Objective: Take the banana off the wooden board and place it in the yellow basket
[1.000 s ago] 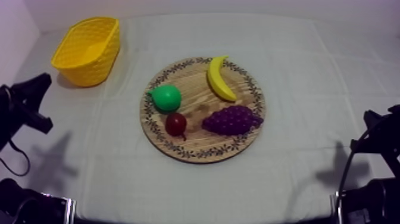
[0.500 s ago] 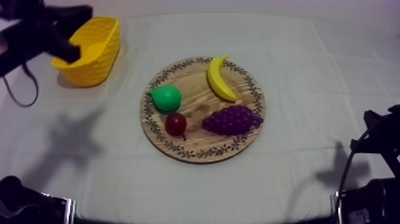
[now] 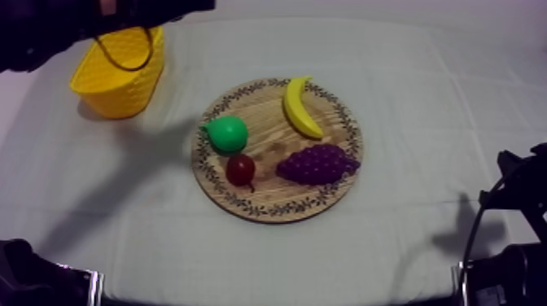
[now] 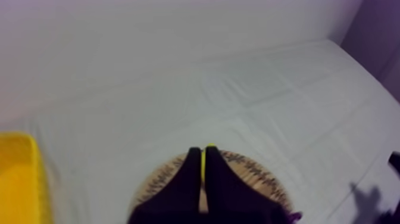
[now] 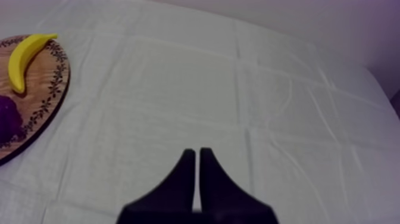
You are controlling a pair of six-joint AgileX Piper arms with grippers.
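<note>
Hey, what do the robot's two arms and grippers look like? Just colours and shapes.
Both are black and bulky: the left arm and the right arm. The left gripper and the right gripper each have two plain black fingers, broad at the base and tapering to slim tips. A small tan band is visible on the left arm.

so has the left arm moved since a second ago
Yes. The left arm swung from the table's near left edge to across the yellow basket's far rim.
</note>
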